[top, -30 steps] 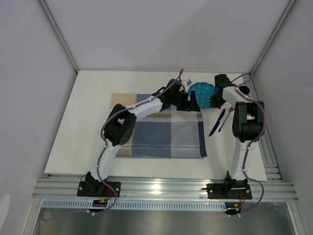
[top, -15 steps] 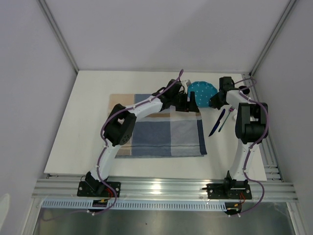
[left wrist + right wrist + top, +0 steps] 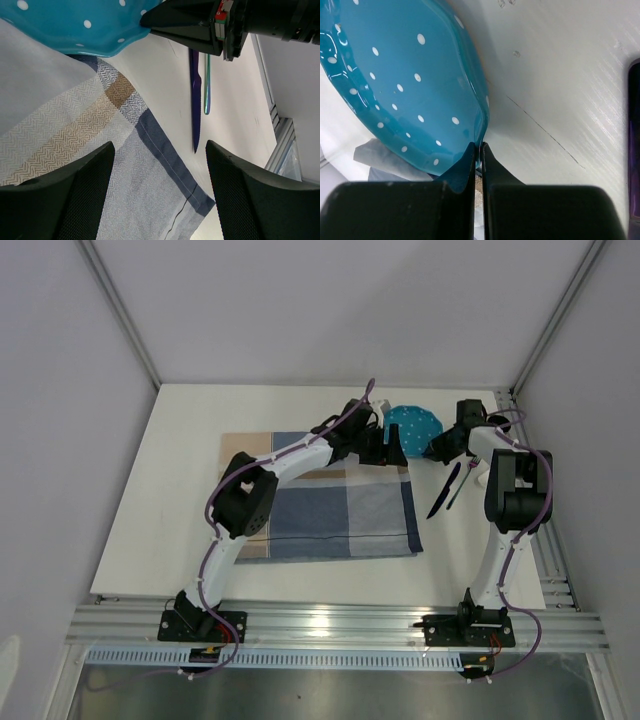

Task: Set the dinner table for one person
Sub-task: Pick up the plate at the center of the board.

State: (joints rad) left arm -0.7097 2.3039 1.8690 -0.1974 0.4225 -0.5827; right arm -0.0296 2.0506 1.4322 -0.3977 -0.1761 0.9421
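Note:
The white dinner table carries a blue-and-beige checked placemat. A teal plate with white dots lies at the placemat's far right corner, tilted. My right gripper is shut on the plate's right rim; the right wrist view shows its jaws pinching the edge of the plate. My left gripper hovers open and empty over the placemat, just left of the plate. A dark blue knife and a thin teal utensil lie right of the placemat.
The knife and the utensil lie side by side on bare table between the placemat and the right rail. A white item shows partly behind the right arm. White walls close in the far and side edges.
The right arm's elbow and wrist have swung right while still holding the plate's rim. The plate has shifted slightly away. The left arm has hardly moved.

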